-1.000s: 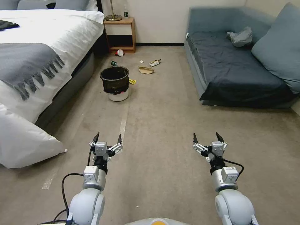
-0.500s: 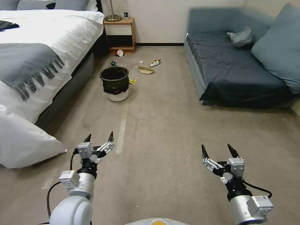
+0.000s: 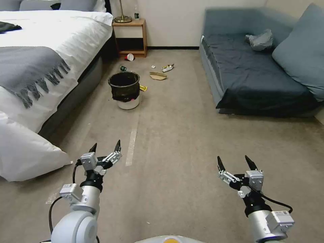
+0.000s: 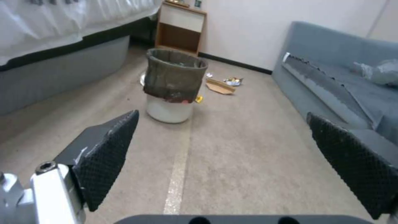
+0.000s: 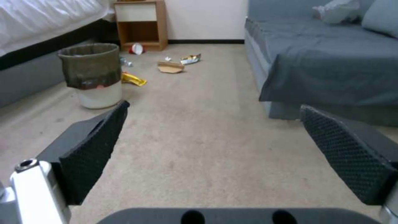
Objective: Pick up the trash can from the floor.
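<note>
While both jaws gape | trash can (image 3: pixel 124 86) upright beside bed (image 3: pixel 50 67) edge | floor (image 3: pixel 175 135) open ahead

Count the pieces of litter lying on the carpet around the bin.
About 6: a red-and-white cup by the nightstand, a green item behind the trash can, a yellow wrapper beside it, a white scrap, a shiny wrapper, flat cardboard. The bin may hide more.

Bed (image 3: pixel 50 40), sofa (image 3: pixel 256 74) — nightstand (image 3: pixel 130 35) between.
</note>
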